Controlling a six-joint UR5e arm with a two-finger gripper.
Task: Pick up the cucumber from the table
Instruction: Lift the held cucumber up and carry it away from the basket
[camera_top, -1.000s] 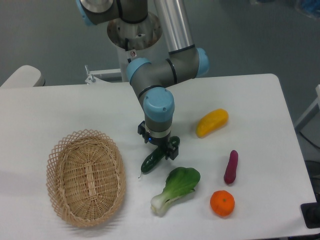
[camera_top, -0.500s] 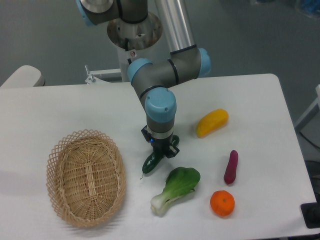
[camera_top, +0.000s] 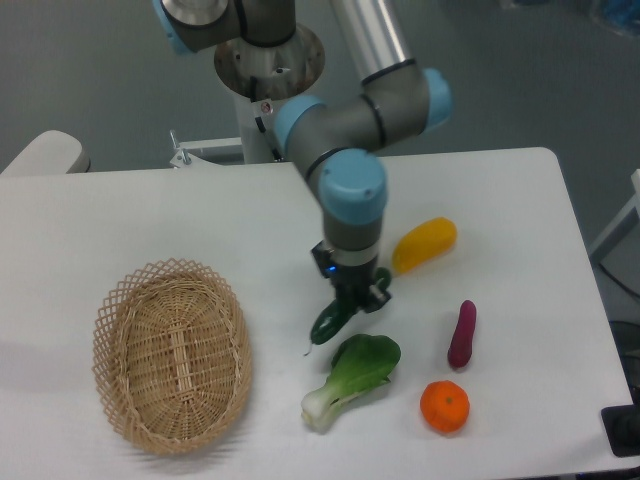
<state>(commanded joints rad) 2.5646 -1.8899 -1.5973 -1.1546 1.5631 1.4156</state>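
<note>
Green cucumber (camera_top: 331, 322) hangs tilted in the fingers (camera_top: 362, 296), clenched around its middle near the desk's (camera_top: 120, 220) middle, just above the bok choy (camera_top: 352, 375). Grasp looks done; whether its stem tip has cleared the surface, I cannot tell.

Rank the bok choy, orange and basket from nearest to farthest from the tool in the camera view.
Measured from the tool:
1. Bok choy, just below it.
2. Orange, lower right, near the front edge.
3. Basket, far off to the left.

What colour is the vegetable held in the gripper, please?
Dark green: the cucumber, clearest in the fixed camera view.
</note>
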